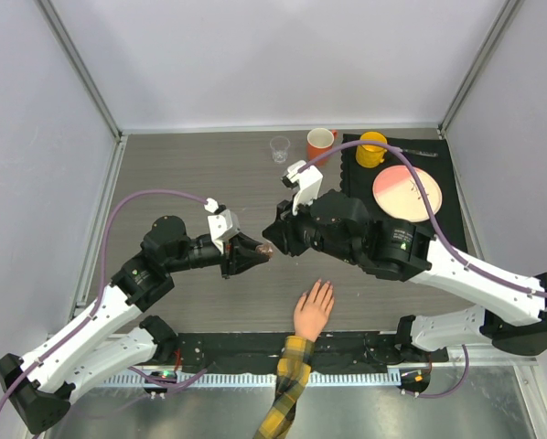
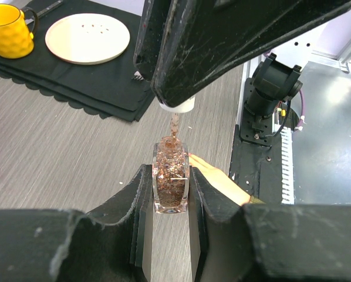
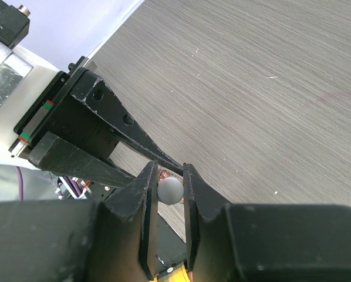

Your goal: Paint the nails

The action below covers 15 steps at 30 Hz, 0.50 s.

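Note:
My left gripper (image 2: pixel 171 194) is shut on a clear square nail polish bottle (image 2: pixel 171 179) full of copper glitter, held above the table. My right gripper (image 3: pixel 170 191) is shut on the bottle's white cap (image 3: pixel 170 190), with the glitter-coated brush (image 2: pixel 174 128) just above the bottle's neck. In the top view the two grippers meet at the table's middle, left gripper (image 1: pixel 255 251), right gripper (image 1: pixel 275 240). The peach fake hand (image 1: pixel 313 309) with plaid sleeve (image 1: pixel 289 384) lies palm down at the near edge, below the grippers. Its nails are too small to make out. Its fingers show behind the bottle (image 2: pixel 219 179).
A black mat (image 1: pixel 443 174) at the back right bears a yellow mug (image 1: pixel 371 149) and a pink plate (image 1: pixel 405 191). An orange cup (image 1: pixel 319 144) and a clear small glass (image 1: pixel 280 148) stand at the back. A black strip (image 1: pixel 237 347) runs along the near edge.

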Motion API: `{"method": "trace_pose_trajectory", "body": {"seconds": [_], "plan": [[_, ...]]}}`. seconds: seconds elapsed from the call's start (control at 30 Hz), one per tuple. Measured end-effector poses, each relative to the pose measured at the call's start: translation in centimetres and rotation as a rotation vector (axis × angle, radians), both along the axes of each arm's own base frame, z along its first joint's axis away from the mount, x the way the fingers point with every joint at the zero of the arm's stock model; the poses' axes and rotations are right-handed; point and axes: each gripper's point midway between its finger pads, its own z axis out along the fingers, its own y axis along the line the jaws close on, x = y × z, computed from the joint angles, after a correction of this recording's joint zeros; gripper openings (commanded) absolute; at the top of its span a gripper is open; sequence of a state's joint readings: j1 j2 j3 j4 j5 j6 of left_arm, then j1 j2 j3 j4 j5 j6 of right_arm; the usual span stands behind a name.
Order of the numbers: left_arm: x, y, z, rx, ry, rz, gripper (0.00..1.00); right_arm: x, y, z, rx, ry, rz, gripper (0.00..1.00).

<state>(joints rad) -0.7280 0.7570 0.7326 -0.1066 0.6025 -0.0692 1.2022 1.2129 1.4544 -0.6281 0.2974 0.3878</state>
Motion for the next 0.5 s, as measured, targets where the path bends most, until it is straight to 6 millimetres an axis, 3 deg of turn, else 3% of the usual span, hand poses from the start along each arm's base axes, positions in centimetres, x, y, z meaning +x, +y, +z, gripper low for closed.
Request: {"method": "trace_pose_trajectory", "body": {"seconds": [0.5], "plan": [[-0.01,0.01,0.03,-0.001,-0.001,0.0,0.0,-0.24,0.38,0.0,0.006,0.006,0.019,0.01]]}}
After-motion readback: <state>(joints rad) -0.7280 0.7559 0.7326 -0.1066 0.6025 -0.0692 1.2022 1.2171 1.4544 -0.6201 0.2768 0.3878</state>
